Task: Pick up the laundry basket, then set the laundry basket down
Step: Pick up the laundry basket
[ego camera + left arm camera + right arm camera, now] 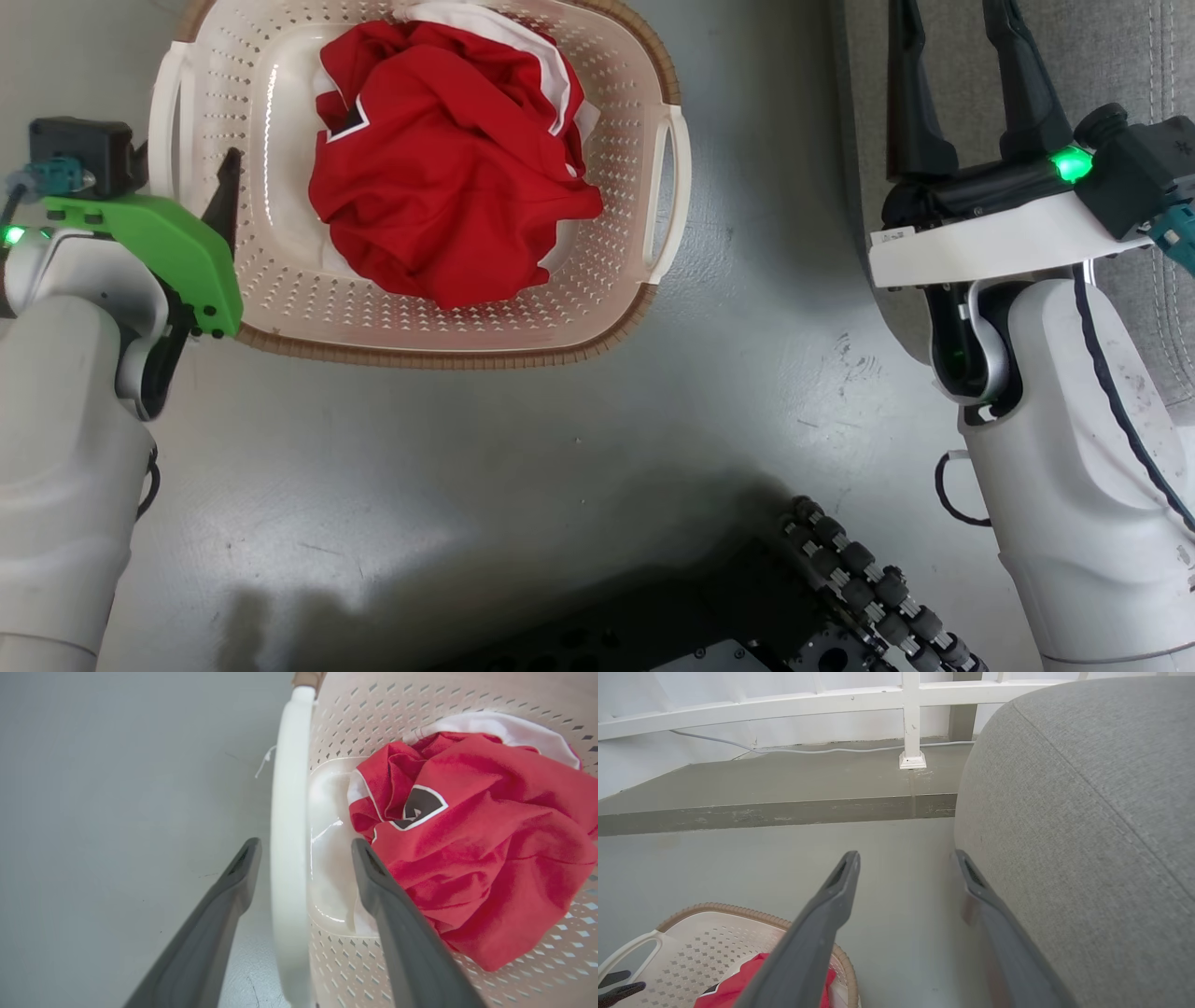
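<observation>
One roller-studded wheel (868,579) of the robot's base sat nearest, on the bare grey floor (523,448). Just beyond it the laundry basket (308,299) rested flat on that floor, to the left of the robot's front, holding a crumpled red garment (448,168) with a white cloth (495,23) tucked behind it.

At the basket's left side the left gripper (304,843) was spread wide, and its fingers (219,914) straddled the white side handle (289,835) — one outside over the floor, the other inside beside the garment. Gaps showed on both sides of the handle, so nothing was clamped.

Off to the right, well apart from the basket, the right gripper (906,857) hung with its fingers parted and nothing between them, beside a grey upholstered cushion (1087,812). I could not tell whether the nearer finger brushed the fabric. The basket's other handle (674,187) had nothing on it.

Farther back a low step (761,812) crossed the floor, with a white railing (910,718) and a thin cable (808,750) behind it.

To my eye the pick-up was at its reach-and-align stage. The next move seemed to call for closing the left fingers squarely on the handle before lifting — and, I'd guess, for bringing the right arm across, since a one-handled lift could tip the load.
</observation>
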